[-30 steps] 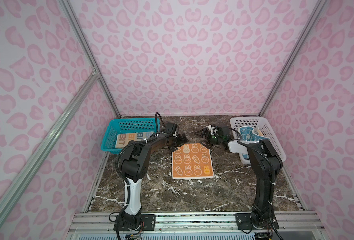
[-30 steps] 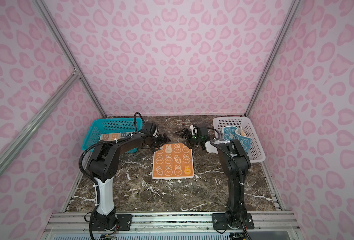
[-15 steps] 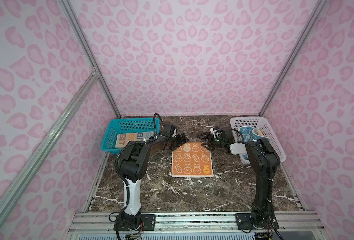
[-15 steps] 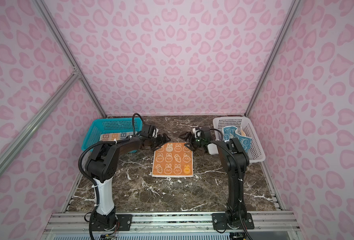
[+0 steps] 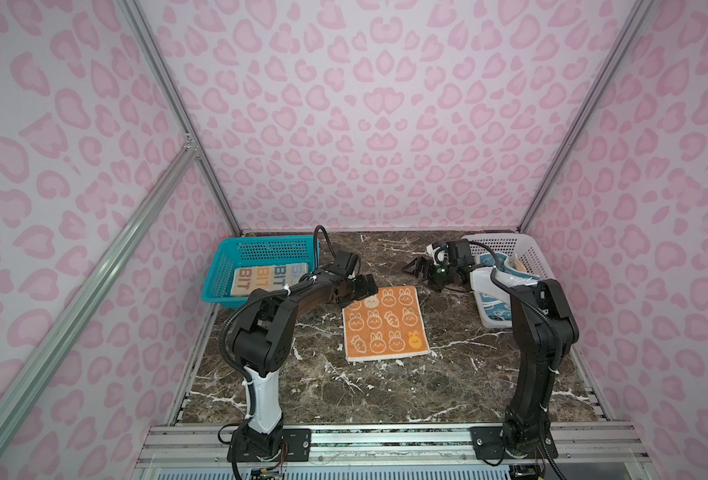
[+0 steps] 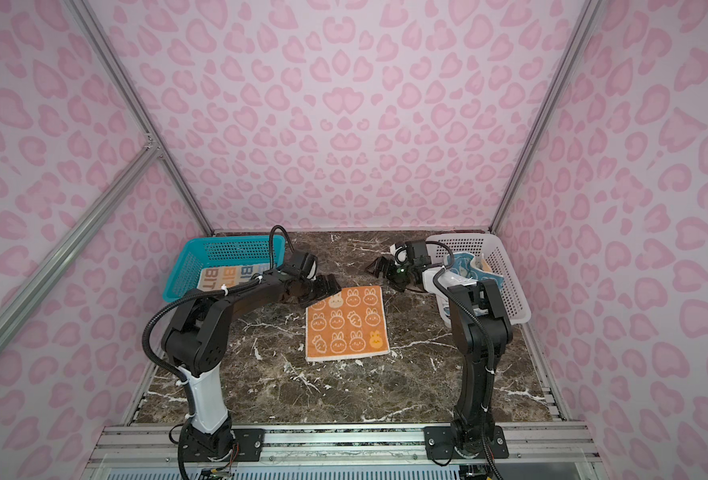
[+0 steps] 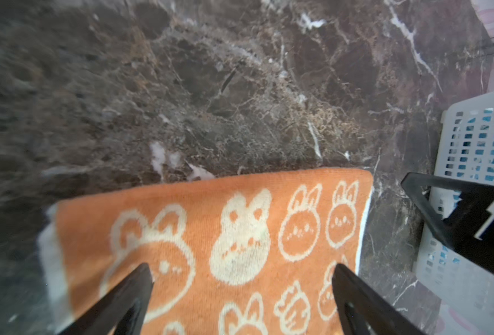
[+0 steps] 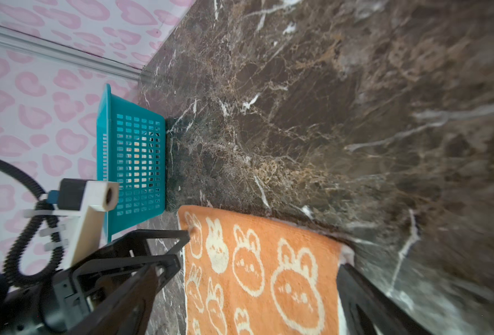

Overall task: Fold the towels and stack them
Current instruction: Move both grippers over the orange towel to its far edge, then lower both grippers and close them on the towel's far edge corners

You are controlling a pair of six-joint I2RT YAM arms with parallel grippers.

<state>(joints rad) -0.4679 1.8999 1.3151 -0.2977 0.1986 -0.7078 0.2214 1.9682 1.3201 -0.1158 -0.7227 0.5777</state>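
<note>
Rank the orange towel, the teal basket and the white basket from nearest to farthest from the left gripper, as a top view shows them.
Measured from the open left gripper in a top view:
1. The orange towel, in the middle; its far left corner lies right at the gripper.
2. The teal basket, at the far left, just beside the gripper.
3. The white basket, at the far right, clearly the farthest.

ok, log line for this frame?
orange towel: flat, unfolded | left gripper: open, at far-left corner | right gripper: open, near far-right corner | held: nothing
</note>
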